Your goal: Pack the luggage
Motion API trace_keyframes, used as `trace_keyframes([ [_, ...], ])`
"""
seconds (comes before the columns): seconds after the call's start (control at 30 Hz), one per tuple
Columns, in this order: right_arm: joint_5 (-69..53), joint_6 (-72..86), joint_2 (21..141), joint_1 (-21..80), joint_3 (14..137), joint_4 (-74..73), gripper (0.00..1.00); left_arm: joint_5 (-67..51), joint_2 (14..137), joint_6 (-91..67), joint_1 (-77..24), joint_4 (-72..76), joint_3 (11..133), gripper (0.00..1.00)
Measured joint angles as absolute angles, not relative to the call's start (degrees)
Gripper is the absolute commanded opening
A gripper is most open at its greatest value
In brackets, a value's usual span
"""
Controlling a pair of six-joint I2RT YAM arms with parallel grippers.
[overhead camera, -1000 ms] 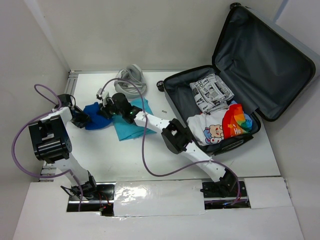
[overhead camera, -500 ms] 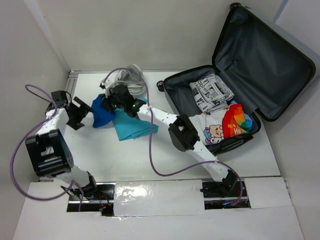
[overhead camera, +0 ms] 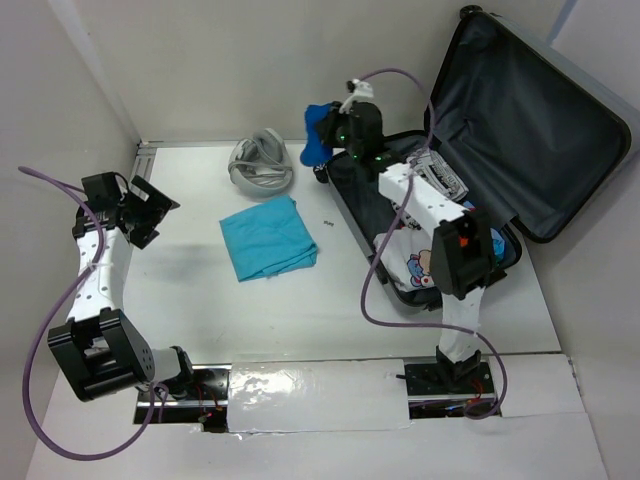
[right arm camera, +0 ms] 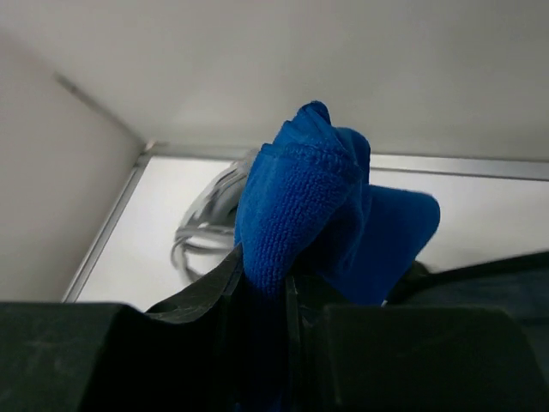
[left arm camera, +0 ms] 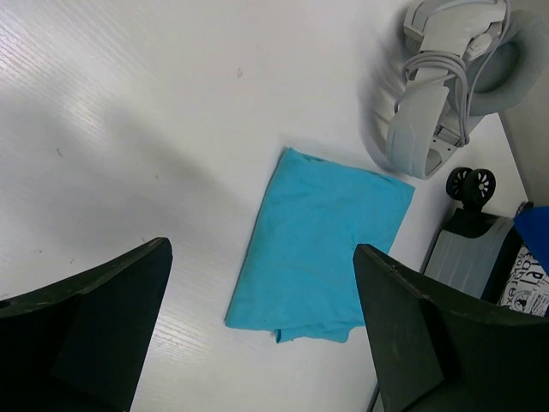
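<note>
The luggage [overhead camera: 520, 130] lies open at the right of the table, its lid leaning back against the wall. Folded clothes fill its base: a black-and-white printed piece [overhead camera: 435, 180], a white cartoon shirt [overhead camera: 415, 262] and a rainbow piece [overhead camera: 478, 240]. My right gripper [overhead camera: 335, 135] is shut on a dark blue towel [right arm camera: 317, 197] and holds it in the air over the luggage's back left corner, by the wheel [left arm camera: 473, 184]. My left gripper [overhead camera: 150, 210] is open and empty at the table's left side. In the left wrist view its jaws [left arm camera: 262, 335] frame a folded teal cloth [left arm camera: 322, 245].
The teal cloth [overhead camera: 268, 237] lies flat in the middle of the table. A pair of grey headphones wrapped in their cable sits at the back, left of the luggage. White walls close the table at the left and back.
The left gripper opened, let go of the blue towel and rose. The right arm carried the towel up and right, from the table to the luggage's back corner.
</note>
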State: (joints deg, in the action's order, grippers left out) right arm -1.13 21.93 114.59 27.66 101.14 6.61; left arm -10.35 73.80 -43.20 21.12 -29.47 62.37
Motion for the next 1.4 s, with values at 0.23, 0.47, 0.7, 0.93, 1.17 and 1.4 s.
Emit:
trace_keyframes([
  [0.23, 10.9, 30.8, 105.8, 24.4, 86.7, 13.6, 0.0, -10.3, 73.6, -43.3, 21.1, -29.6, 62.3, 1.0],
  [0.47, 25.3, 37.0, 101.6, 24.6, 76.2, 16.3, 0.0, -10.5, 73.2, -43.2, 21.1, -29.9, 62.1, 1.0],
  [0.7, 30.4, 37.0, 95.9, 23.7, 74.3, 15.8, 0.0, -11.7, 74.0, -42.2, 20.8, -29.8, 62.1, 1.0],
  [0.93, 31.0, 36.6, 93.0, 19.4, 72.9, 15.2, 0.0, -11.6, 74.0, -41.9, 20.8, -29.7, 62.0, 1.0],
  [1.17, 28.9, 36.8, 97.2, 18.4, 72.8, 14.6, 0.0, -10.7, 72.9, -41.8, 20.8, -29.8, 61.5, 1.0],
  [1.4, 24.2, 37.8, 101.9, 18.1, 73.1, 16.3, 0.0, -10.0, 71.8, -41.6, 20.8, -29.6, 61.5, 1.0],
])
